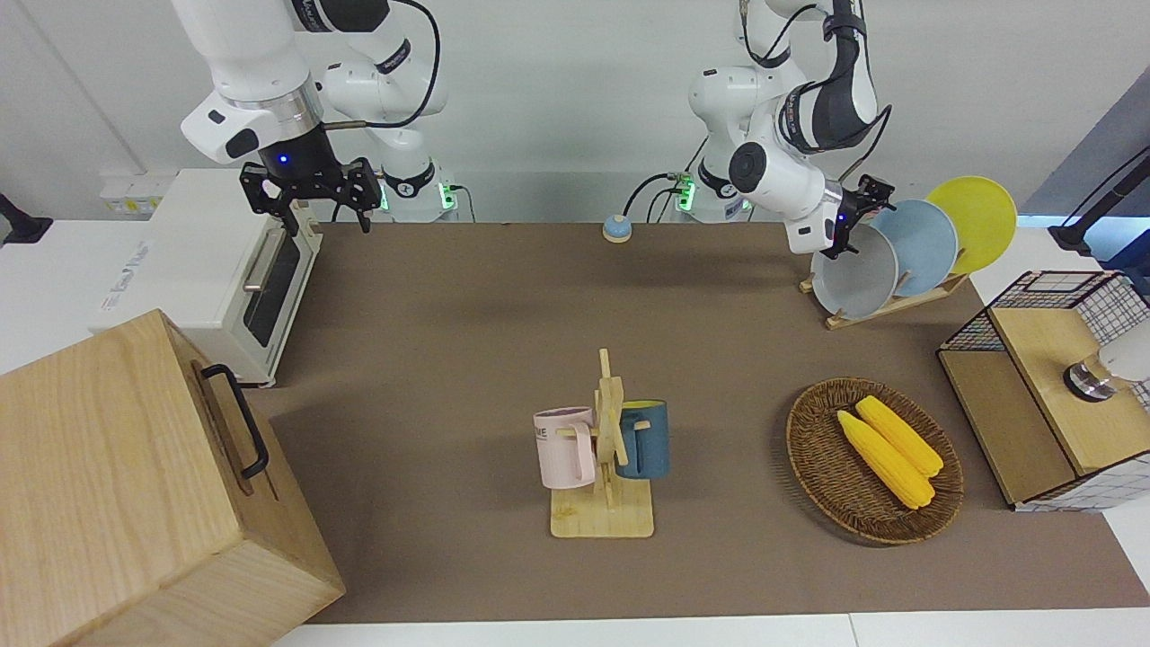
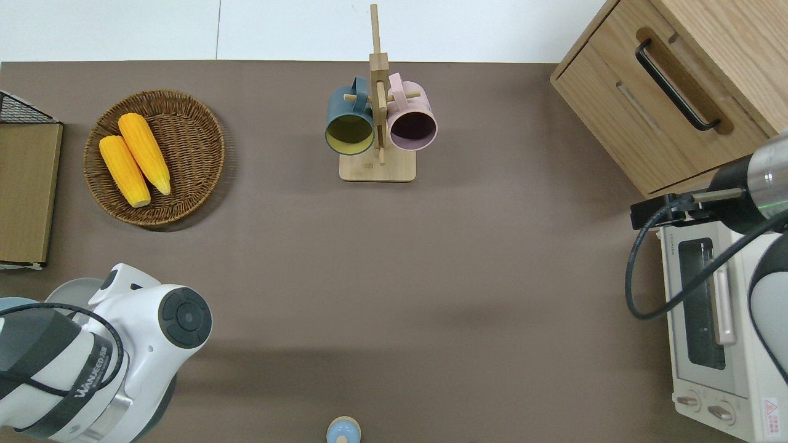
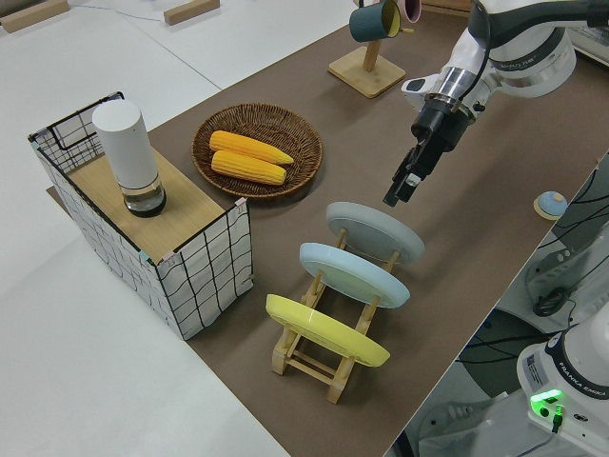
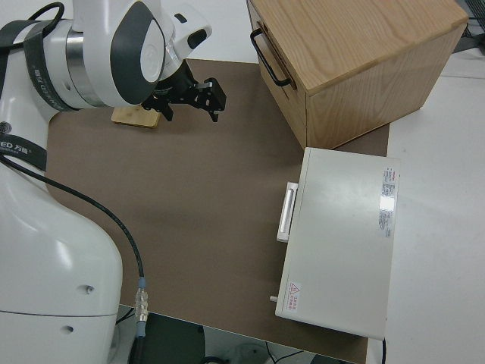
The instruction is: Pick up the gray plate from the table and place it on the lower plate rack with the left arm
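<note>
The gray plate (image 3: 376, 233) stands tilted in the slot of the lower plate rack (image 3: 324, 367) that is nearest the table's middle, beside a light-blue plate (image 3: 352, 274) and a yellow plate (image 3: 324, 328). My left gripper (image 3: 400, 190) hangs just above the gray plate's upper rim, apart from it, open and holding nothing. In the front view the left gripper (image 1: 853, 229) sits at the top edge of the gray plate (image 1: 853, 274) on the rack (image 1: 885, 310). In the overhead view the left arm hides the rack. The right gripper (image 1: 310, 211) is parked and open.
A wicker basket (image 1: 813, 449) holding two corn cobs lies farther from the robots than the rack. A wire-frame box (image 3: 205, 276) with a white cylinder stands at the left arm's end. A mug stand (image 1: 604, 503), a toaster oven (image 1: 225, 279) and a wooden cabinet (image 1: 117, 485) are also on the table.
</note>
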### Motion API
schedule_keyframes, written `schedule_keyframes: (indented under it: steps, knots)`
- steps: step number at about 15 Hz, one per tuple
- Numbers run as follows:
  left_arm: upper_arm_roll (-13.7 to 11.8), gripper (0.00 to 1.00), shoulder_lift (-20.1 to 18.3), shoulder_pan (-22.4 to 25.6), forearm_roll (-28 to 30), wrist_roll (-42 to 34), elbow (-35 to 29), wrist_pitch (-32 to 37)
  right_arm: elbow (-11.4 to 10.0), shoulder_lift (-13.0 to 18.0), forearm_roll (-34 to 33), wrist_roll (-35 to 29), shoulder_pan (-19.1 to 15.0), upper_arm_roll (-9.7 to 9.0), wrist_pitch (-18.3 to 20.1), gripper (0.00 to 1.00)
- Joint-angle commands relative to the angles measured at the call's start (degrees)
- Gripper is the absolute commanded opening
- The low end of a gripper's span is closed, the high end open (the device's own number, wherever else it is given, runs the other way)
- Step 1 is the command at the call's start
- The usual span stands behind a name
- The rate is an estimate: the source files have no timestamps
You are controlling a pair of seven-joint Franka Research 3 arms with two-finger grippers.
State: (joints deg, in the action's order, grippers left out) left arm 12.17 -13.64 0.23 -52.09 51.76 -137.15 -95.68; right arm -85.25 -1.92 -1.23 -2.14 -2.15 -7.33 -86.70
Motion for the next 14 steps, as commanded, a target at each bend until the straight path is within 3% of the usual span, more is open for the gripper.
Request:
schedule_keyframes:
  steps: [1,10,14]
  knots:
    - [-0.30,1.00,2.12,-0.59,5.21,-1.74,7.66,-0.20,1.23,-0.54,-0.17,-0.76,-1.28,-1.19,0.92,0.983]
    - [-0.48,1.00,4.84,-0.58,26.49,-13.51,26.48,1.02,1.14,-0.54,-0.17,-0.76,-1.28,-1.19,0.92,0.983]
    - [-0.91,1.00,5.38,-0.41,36.23,-20.80,29.92,1.64,1.23,-0.54,-0.17,-0.84,-1.28,-1.19,0.92,0.983]
